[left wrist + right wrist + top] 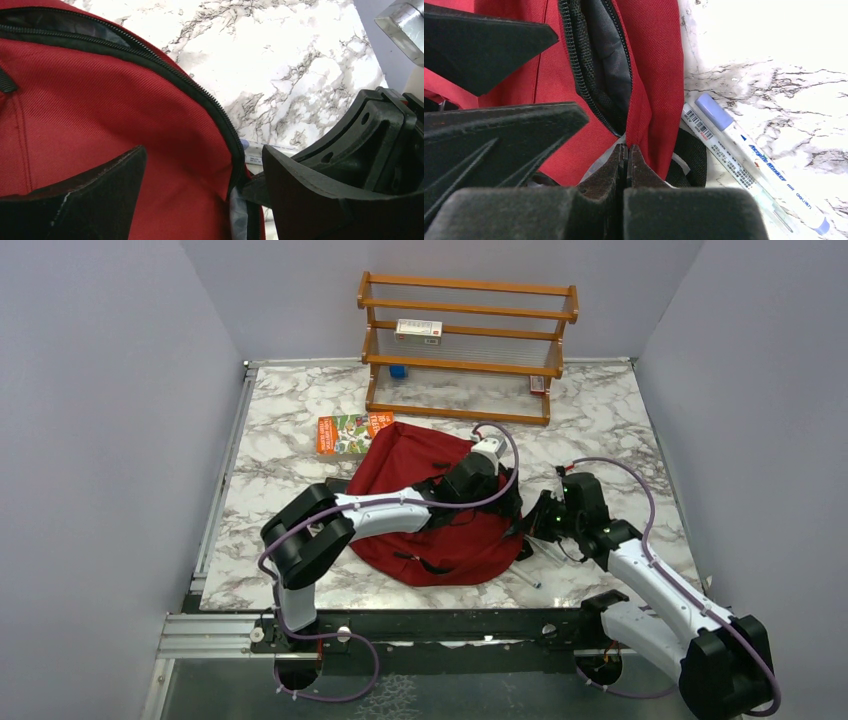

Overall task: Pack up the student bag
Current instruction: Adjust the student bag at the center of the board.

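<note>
Although the wooden rack (pixel 465 345) stands at the far edge of the marble table (pixel 270 470), everything being handled lies nearer the arms. Furthest left, a book (pixel 352 433) with an orange and green cover lies flat. Its right edge is just beside the far left corner of the student bag (pixel 410 455). The dark red bag lies slumped on the middle of the table, in front of the rack.

The left arm stretches across the bag from the near left, and the left gripper (pixel 203 150) hangs low over the bag's right side. Its fingers (pixel 85 195) are spread wide and released. Red cloth and the black zip (pixel 200 95) show in the gap, and nothing is grasped.

Further right, the bag's mouth gapes a little along the zip, with grey lining showing inside. The right gripper (pixel 626 150) sits at the bag's right edge with its fingers pressed tightly together, pinching a fold of the red cloth right beside that opening.

Just right of the bag's edge, a white marker pen (pixel 769 165) with a pale blue cap lies on the marble. A slim barcoded length runs along the pen's side, and I cannot tell whether that is a second pen.
</note>
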Robot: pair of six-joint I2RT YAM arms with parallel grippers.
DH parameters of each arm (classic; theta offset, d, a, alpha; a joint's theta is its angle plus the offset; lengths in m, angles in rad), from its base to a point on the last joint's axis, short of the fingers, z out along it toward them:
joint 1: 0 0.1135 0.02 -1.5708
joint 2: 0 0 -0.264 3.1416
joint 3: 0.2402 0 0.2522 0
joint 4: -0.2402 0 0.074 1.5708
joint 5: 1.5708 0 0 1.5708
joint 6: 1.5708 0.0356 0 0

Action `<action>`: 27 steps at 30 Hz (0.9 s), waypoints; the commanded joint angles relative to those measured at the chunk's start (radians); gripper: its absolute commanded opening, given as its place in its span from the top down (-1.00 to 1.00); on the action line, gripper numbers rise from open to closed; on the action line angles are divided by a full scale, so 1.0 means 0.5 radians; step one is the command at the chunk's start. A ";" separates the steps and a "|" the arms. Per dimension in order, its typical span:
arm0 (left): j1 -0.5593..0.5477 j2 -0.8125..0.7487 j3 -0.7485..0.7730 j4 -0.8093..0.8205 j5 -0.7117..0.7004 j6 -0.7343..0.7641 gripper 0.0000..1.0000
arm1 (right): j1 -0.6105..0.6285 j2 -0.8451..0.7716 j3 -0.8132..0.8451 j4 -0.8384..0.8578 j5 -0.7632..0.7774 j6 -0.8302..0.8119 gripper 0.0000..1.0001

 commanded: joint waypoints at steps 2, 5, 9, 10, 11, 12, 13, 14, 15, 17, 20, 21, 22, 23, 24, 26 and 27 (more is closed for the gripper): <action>-0.058 0.134 0.200 -0.166 -0.140 0.097 -0.71 | -0.001 0.003 -0.017 0.060 -0.043 0.016 0.99; -0.070 0.171 0.231 -0.228 -0.217 0.140 -0.56 | -0.001 -0.010 -0.016 0.053 -0.033 0.013 0.99; -0.070 0.225 0.282 -0.294 -0.225 0.185 -0.27 | -0.001 -0.019 -0.003 0.048 -0.029 0.010 0.99; -0.071 0.234 0.300 -0.317 -0.224 0.190 -0.17 | -0.001 -0.019 -0.002 0.046 -0.029 0.009 0.99; -0.070 0.243 0.319 -0.349 -0.229 0.194 -0.07 | -0.001 -0.017 0.001 0.040 -0.029 0.007 0.99; -0.070 0.248 0.344 -0.381 -0.242 0.203 0.03 | -0.001 -0.020 0.004 0.036 -0.030 0.006 0.99; -0.071 0.247 0.363 -0.425 -0.252 0.222 0.14 | -0.001 -0.022 0.004 0.032 -0.026 0.005 0.99; -0.070 0.235 0.376 -0.448 -0.261 0.248 0.26 | -0.001 -0.030 0.004 0.027 -0.021 0.006 0.99; -0.070 0.219 0.391 -0.473 -0.274 0.272 0.38 | -0.001 -0.038 0.004 0.018 -0.013 0.005 0.99; -0.070 0.178 0.454 -0.551 -0.291 0.359 0.62 | -0.001 -0.058 0.010 0.003 0.015 0.003 0.99; -0.065 0.112 0.584 -0.724 -0.352 0.526 0.87 | -0.001 -0.069 0.032 -0.016 0.059 -0.009 0.99; -0.056 0.098 0.628 -0.777 -0.353 0.586 0.91 | -0.001 -0.066 0.044 -0.022 0.067 -0.018 0.99; -0.040 0.089 0.674 -0.837 -0.323 0.654 0.96 | -0.001 -0.063 0.057 -0.029 0.073 -0.026 0.99; -0.017 0.082 0.717 -0.899 -0.278 0.713 1.00 | -0.001 -0.058 0.071 -0.036 0.078 -0.036 0.99; 0.015 0.078 0.762 -0.974 -0.215 0.763 1.00 | -0.001 -0.050 0.081 -0.042 0.081 -0.045 0.99; 0.086 0.061 0.817 -1.093 -0.074 0.854 1.00 | -0.001 -0.039 0.094 -0.046 0.085 -0.058 0.99; 0.129 0.047 0.829 -1.148 0.007 0.901 1.00 | -0.001 -0.036 0.098 -0.047 0.086 -0.061 0.99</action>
